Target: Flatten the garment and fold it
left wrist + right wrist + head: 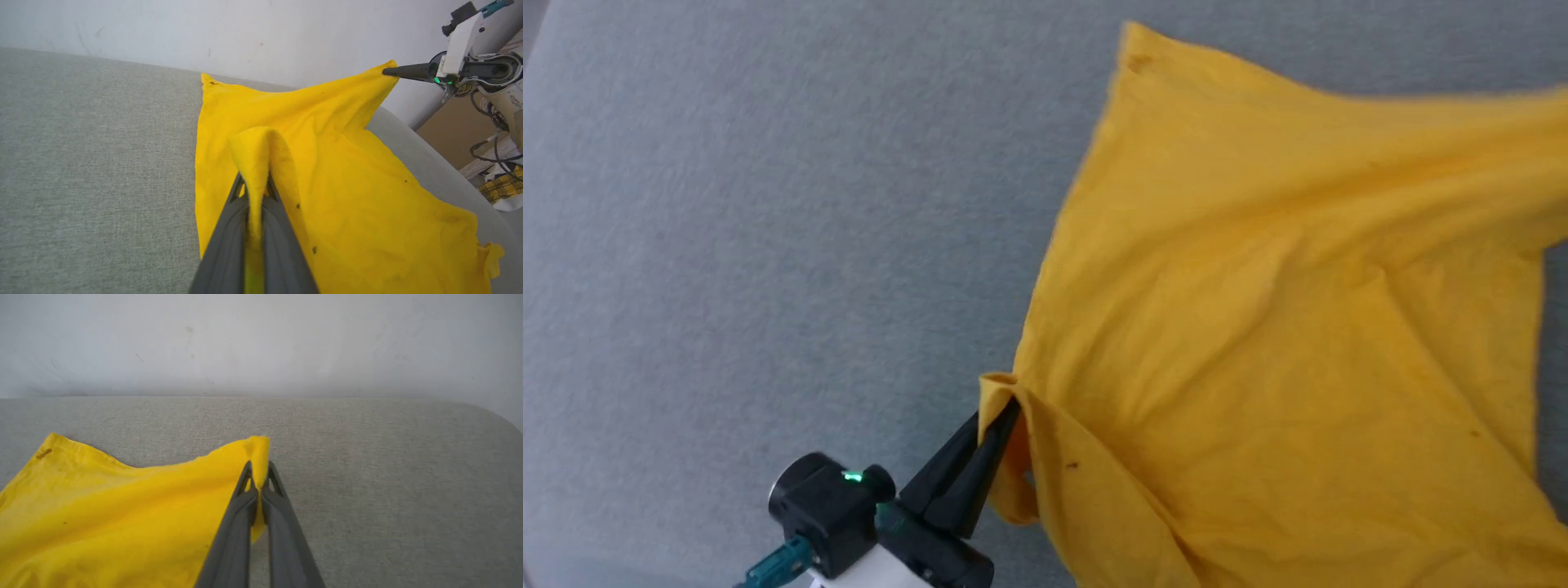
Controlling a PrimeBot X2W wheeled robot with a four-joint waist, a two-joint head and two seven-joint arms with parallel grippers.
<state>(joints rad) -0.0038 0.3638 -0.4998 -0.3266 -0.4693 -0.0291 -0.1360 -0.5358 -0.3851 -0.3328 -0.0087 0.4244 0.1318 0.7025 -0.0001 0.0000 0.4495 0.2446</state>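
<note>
The garment is a plain mustard-yellow T-shirt, lying partly spread on the grey surface with its right side lifted and blurred. My left gripper is shut on a folded corner of it at the lower left. In the left wrist view the cloth rises in a pinched fold between my left gripper and its fingers. Across the shirt, my right gripper pinches another corner and holds it up. In the right wrist view my right gripper is shut on the garment's edge.
The grey fabric surface stretches wide to the left of the shirt. A white wall stands behind it. Past the surface's rounded edge are cables and a yellow plaid cloth.
</note>
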